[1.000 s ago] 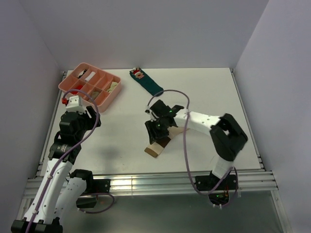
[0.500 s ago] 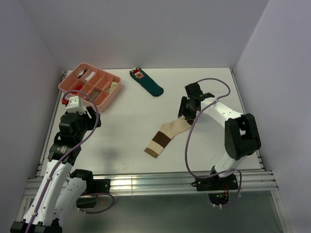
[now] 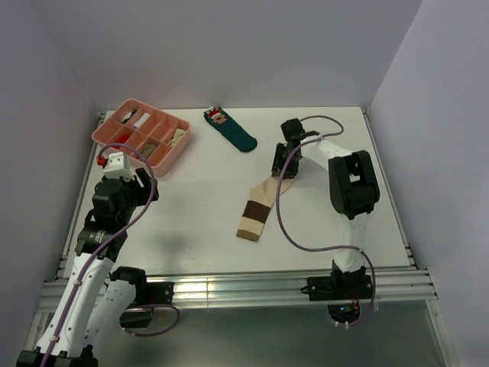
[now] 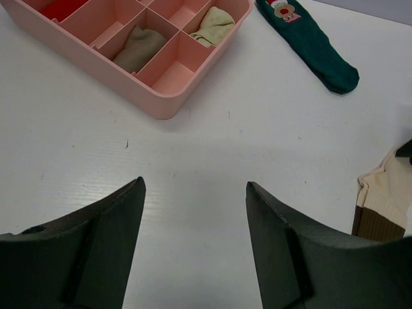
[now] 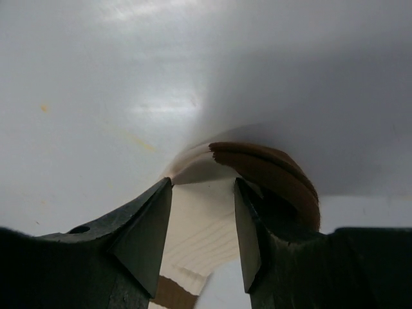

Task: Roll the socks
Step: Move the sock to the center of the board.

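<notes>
A cream sock (image 3: 256,210) with dark brown and tan bands lies stretched out at mid-table, its banded cuff toward the near edge. My right gripper (image 3: 287,167) is at its far end. In the right wrist view the right gripper (image 5: 203,182) is part open around the sock's cream fabric (image 5: 203,222), with the brown toe (image 5: 273,168) bulging beside one finger. My left gripper (image 4: 195,182) hovers open over bare table at the left, nothing between its fingers. The sock's edge (image 4: 381,206) shows at that view's right. A tan-brown fabric bundle (image 4: 138,48) sits in a tray compartment.
A pink divided tray (image 3: 114,134) stands at the back left; its wall (image 4: 161,103) is just ahead of my left gripper. A pale fabric piece (image 4: 212,24) fills another compartment. A dark teal sock (image 3: 229,130) with a red-and-white figure lies at the back centre.
My right gripper has moved from over the sock's middle toward the back right, pulling the toe end along. The sock now lies straighter and its cuff has shifted right. The left arm is still.
</notes>
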Action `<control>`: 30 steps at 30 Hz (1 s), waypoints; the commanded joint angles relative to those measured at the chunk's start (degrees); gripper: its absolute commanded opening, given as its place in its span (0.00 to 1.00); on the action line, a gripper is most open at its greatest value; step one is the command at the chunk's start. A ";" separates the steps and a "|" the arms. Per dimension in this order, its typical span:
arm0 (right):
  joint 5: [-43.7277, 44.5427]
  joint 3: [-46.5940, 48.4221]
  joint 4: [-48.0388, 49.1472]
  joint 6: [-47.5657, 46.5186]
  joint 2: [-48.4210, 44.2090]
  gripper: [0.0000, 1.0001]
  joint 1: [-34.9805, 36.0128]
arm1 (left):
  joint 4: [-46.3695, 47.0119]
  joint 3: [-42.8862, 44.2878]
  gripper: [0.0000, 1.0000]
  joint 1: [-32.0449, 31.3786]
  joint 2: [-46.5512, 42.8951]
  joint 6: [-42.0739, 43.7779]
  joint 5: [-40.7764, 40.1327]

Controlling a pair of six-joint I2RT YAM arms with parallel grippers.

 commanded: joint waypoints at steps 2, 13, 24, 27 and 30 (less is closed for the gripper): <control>-3.40 12.04 -1.87 -5.78 8.17 0.52 0.09 | 2.91 -0.43 0.69 -0.22 -0.64 1.54 0.91; -8.33 34.73 -4.70 -15.36 15.31 0.55 5.98 | 6.34 -1.04 0.74 -0.74 0.50 4.70 15.24; -6.40 9.98 6.90 -7.75 -13.04 0.59 8.53 | 8.27 4.22 0.79 -15.47 9.53 7.34 12.88; -6.49 -0.91 10.34 -4.13 -22.01 0.63 6.60 | 9.15 6.85 0.79 -23.82 16.20 9.71 9.10; -2.80 -4.80 8.15 -1.58 -28.27 0.63 4.67 | 10.82 9.40 0.79 -29.90 23.32 11.64 7.68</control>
